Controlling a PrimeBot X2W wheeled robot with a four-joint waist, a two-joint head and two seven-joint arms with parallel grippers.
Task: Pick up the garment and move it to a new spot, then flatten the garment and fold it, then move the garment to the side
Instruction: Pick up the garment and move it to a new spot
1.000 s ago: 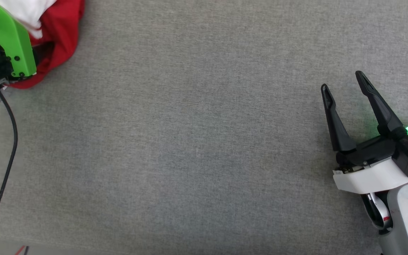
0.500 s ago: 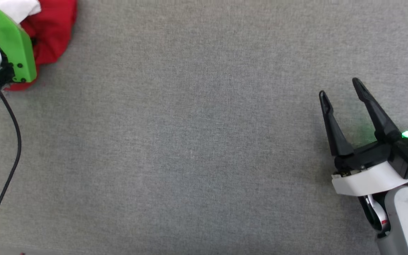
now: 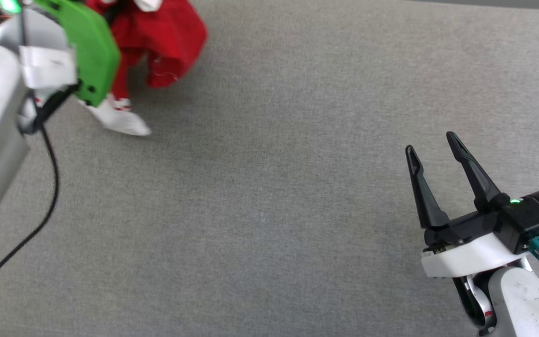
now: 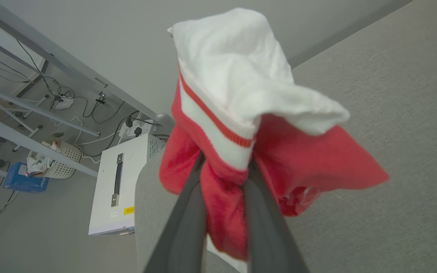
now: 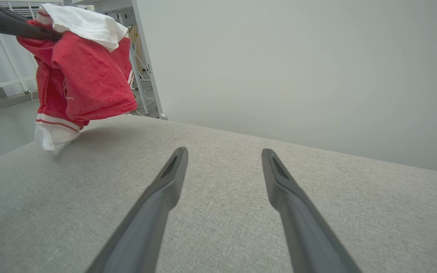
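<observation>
The garment (image 3: 162, 37), red with white sleeves and red-white striped trim, hangs bunched above the grey table at the far left. My left gripper (image 4: 224, 163) is shut on a red fold of the garment (image 4: 237, 113); its green wrist cover (image 3: 89, 51) hides the fingers in the head view. A white sleeve (image 3: 120, 119) dangles down to the cloth surface. In the right wrist view the garment (image 5: 82, 72) hangs lifted at the upper left. My right gripper (image 3: 433, 142) stands open and empty at the lower right, well clear of the garment; its two fingers (image 5: 173, 178) spread over bare cloth.
The table top (image 3: 269, 187) is covered in grey fabric. A black cable (image 3: 47, 196) trails from my left arm. Beyond the table's left edge stand a white box unit (image 4: 118, 185), a basket (image 4: 57, 163) and metal frames with loose cables.
My left gripper has closed on the garment and lifted it off the table, carrying it rightward. The head camera has shifted. The right gripper stays open.
</observation>
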